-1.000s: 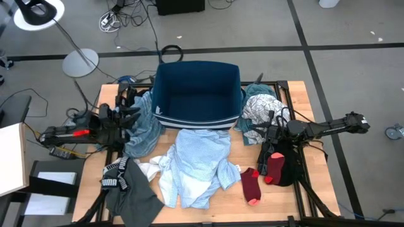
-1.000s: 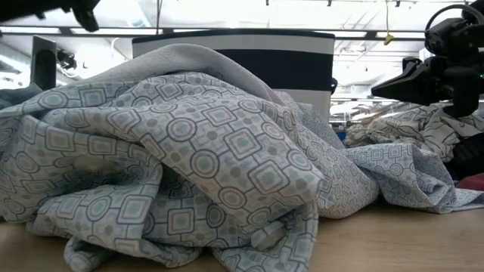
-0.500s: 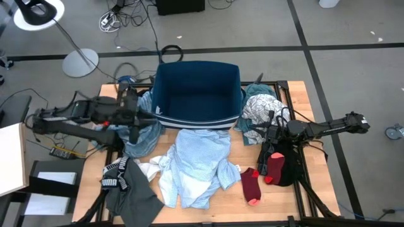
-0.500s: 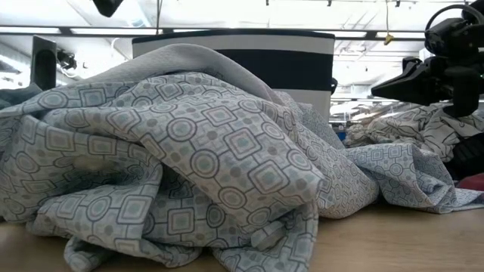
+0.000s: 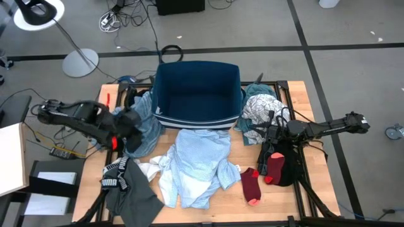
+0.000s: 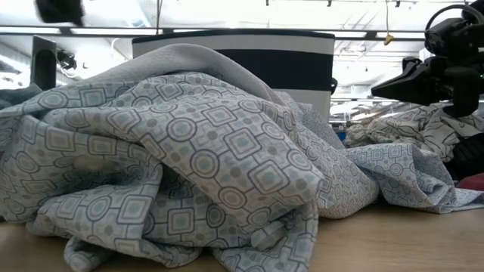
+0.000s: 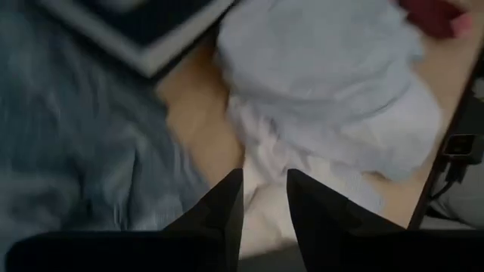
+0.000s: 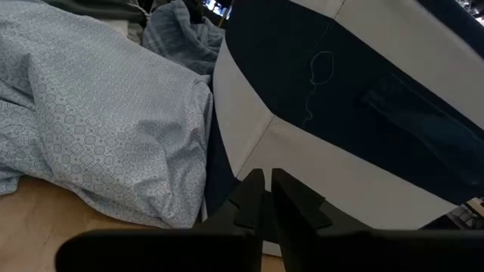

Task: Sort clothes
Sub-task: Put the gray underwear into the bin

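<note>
The navy bin (image 5: pixel 197 91) stands at the table's far middle. A light blue shirt (image 5: pixel 199 164) lies in front of it, with a white tee (image 5: pixel 151 169) and a dark grey piece (image 5: pixel 129 192) to its left. A blue-grey garment (image 5: pixel 148 126) lies by the bin's left wall. My left gripper (image 5: pixel 134 126) hovers over it, pointing down, slightly open and empty (image 7: pixel 265 185). Teal (image 5: pixel 259 94) and white-patterned (image 5: pixel 255 112) pieces lie right of the bin. Two dark red socks (image 5: pixel 251 185) and a black piece (image 5: pixel 289 169) lie near right. My right gripper (image 5: pixel 251 130) is shut and empty (image 8: pixel 266 177), level above the white-patterned piece.
The bin's striped wall (image 8: pixel 340 113) stands close in front of my right gripper. Bare wood (image 5: pixel 278 202) shows at the near right corner. A lamp base (image 5: pixel 81 62) and cables lie on the floor beyond the far left corner.
My left arm has come down and swung. Its gripper went toward the bin's left wall, then came back toward the table's left and near side, and now tips down over the blue-grey garment. My right arm and the clothes have kept still.
</note>
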Action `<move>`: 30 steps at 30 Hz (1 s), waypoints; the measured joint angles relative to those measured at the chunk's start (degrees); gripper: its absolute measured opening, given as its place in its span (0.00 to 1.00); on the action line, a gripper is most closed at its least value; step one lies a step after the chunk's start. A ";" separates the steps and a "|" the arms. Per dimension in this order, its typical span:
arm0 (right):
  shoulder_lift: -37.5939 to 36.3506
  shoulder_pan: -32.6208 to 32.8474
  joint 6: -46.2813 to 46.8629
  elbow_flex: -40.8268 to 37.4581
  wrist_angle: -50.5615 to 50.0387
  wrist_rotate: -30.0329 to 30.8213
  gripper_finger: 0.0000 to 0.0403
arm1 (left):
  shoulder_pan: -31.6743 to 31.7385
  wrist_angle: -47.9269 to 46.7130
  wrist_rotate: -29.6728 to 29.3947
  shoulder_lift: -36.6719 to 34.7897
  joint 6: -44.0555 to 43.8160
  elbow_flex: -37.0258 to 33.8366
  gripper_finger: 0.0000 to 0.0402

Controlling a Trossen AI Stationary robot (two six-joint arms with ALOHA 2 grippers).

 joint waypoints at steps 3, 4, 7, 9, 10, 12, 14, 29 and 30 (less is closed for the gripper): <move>0.02 0.00 0.00 0.00 0.00 0.00 0.07 | -3.77 -3.22 -0.20 0.97 -10.19 0.00 0.27; 0.00 0.00 0.00 0.00 0.00 0.02 0.07 | -4.86 -4.01 -0.19 1.37 -13.55 0.00 0.27; 0.00 0.00 0.00 0.00 0.00 0.02 0.07 | -7.98 -6.62 0.09 3.29 -21.08 0.00 0.27; 0.00 0.00 0.00 0.00 0.00 0.00 0.07 | -9.93 -8.30 0.26 5.56 -24.61 0.00 0.27; 0.00 0.00 0.00 0.00 0.00 0.00 0.07 | -10.77 -9.05 0.40 6.83 -26.35 0.00 0.27; 0.00 0.00 0.00 0.00 0.00 0.02 0.07 | -12.03 -9.43 1.94 9.48 -28.95 0.00 0.27; 0.00 -0.01 0.01 0.00 0.00 0.02 0.07 | -13.05 -9.08 3.55 11.94 -31.20 0.00 0.27; 0.01 0.00 0.01 0.00 0.00 0.02 0.07 | -24.65 6.40 1.78 27.54 -37.50 -3.20 0.27; 0.00 0.00 0.01 0.00 0.00 0.01 0.07 | -25.39 7.37 2.50 27.54 -38.89 -4.43 0.27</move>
